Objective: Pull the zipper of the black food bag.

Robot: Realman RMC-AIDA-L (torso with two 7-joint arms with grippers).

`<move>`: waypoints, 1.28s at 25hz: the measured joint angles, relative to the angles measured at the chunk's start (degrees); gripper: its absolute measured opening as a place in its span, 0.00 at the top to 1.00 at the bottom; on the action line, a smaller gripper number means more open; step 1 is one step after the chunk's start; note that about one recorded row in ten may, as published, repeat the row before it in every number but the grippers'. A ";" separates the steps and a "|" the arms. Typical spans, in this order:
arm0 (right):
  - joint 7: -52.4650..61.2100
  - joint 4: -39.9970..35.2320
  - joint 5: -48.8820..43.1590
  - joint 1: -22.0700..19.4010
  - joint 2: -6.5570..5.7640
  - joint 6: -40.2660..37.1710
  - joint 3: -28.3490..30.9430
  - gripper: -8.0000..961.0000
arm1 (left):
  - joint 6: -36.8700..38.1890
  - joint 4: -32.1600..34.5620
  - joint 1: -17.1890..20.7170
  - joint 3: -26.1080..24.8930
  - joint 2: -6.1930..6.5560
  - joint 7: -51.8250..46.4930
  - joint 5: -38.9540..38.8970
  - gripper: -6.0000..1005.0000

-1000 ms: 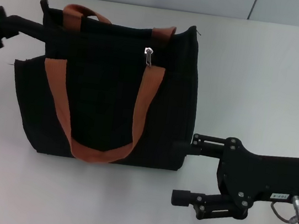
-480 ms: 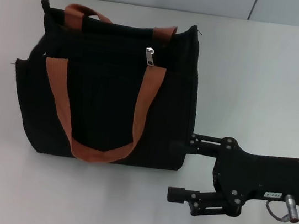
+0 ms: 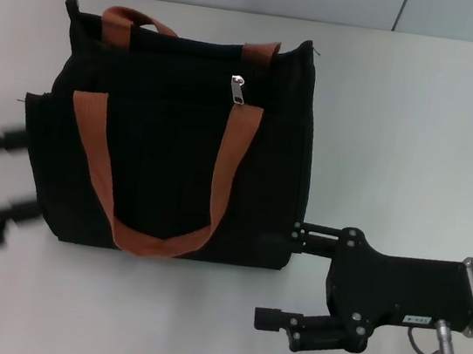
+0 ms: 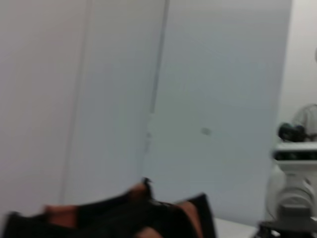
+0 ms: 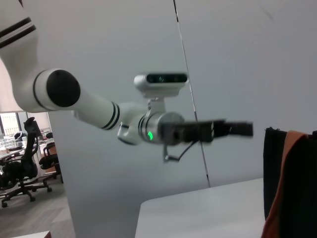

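The black food bag (image 3: pixel 181 134) stands upright on the tabletop (image 3: pixel 420 124), zipper (image 3: pixel 238 89) near its top edge. My right pincer (image 3: pixel 280 271) is spread by its corner; my left pincer (image 3: pixel 2 179) is spread beside it.

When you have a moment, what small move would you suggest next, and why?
Probably bring the left end effector, open beside the black food bag, toward the front, by the bag's lower left corner. The pull sits untouched near the upper edge, while the open right end effector is at the bag's lower corner.
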 joint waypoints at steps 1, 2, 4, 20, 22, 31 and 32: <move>-0.71 0.53 0.03 0.03 0.04 0.23 0.00 0.17 | 0.00 0.00 0.00 0.00 0.00 0.00 0.00 0.22; -1.56 1.07 0.12 0.05 0.09 0.57 0.00 0.17 | 0.00 -0.09 1.22 6.19 -2.06 5.24 0.31 0.22; -2.75 2.08 0.23 0.16 0.16 1.41 0.00 0.17 | -0.08 -0.17 1.53 9.47 -2.97 7.39 0.91 0.22; -10.16 9.68 0.06 2.97 0.46 6.51 -0.51 0.17 | -4.90 -3.07 -1.11 12.61 -4.19 9.06 7.95 0.22; -10.24 9.70 0.15 3.02 0.52 6.70 -1.23 0.17 | -4.91 -3.08 -1.23 12.62 -4.11 9.01 7.97 0.22; -11.20 11.15 0.46 3.86 0.63 7.37 -1.54 0.17 | -4.72 -3.12 -1.37 12.68 -3.92 8.89 8.00 0.22; -11.29 11.42 0.47 4.04 0.63 7.43 -1.53 0.17 | -4.72 -3.12 -1.37 12.68 -3.93 8.89 8.02 0.22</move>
